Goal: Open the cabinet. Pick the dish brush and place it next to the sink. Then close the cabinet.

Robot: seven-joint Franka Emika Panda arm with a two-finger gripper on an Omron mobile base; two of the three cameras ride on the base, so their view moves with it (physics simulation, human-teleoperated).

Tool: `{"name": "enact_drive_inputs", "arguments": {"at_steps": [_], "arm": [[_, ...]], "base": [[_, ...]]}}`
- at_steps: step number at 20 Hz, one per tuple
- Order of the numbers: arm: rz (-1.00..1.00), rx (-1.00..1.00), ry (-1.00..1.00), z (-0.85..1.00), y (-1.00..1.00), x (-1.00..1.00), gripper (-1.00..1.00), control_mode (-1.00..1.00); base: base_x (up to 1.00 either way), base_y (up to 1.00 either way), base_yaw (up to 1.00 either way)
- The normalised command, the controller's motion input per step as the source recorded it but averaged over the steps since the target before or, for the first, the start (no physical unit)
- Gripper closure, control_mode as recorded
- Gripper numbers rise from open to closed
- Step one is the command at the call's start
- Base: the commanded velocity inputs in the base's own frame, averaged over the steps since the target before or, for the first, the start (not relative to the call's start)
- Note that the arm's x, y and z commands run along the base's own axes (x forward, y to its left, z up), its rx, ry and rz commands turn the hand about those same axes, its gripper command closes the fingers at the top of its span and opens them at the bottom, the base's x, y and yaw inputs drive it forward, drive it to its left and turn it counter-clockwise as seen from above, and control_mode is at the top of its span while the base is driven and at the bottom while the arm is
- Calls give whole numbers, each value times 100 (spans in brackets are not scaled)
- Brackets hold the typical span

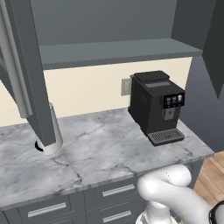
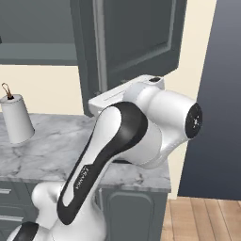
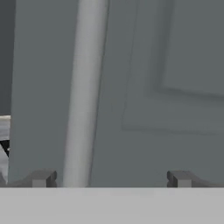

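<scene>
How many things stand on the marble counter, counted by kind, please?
Coffee machine: 1
Paper-towel roll: 1
Total: 2

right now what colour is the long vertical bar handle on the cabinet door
Silver grey, on the dark grey recessed-panel cabinet door; the long vertical bar handle shows best in the hand view.

- Light is even and soft across all three views, bright enough, with no glare anywhere.
- A faint dark shadow pools at the foot of the paper-towel roll [image 1: 51,131] on the marble counter [image 1: 109,148].
- The cabinet [image 3: 153,87] door, seen close in the hand view, is smeared and soft.
- Edges look soft and slightly blurred, with no bending at the borders.
</scene>
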Motion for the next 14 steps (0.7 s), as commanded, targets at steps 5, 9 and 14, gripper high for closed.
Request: {"name": "enact_drive_inputs", "arguments": {"at_steps": [5, 9, 14], "arm": [[-11, -6, 3, -1, 100, 74, -100, -100], [-20, -1, 0, -10, 100, 80, -100, -100], [-22, 0, 0, 0, 89, 43, -100, -100]], "base": [[0, 0, 0], [0, 0, 0], [0, 0, 0]]}}
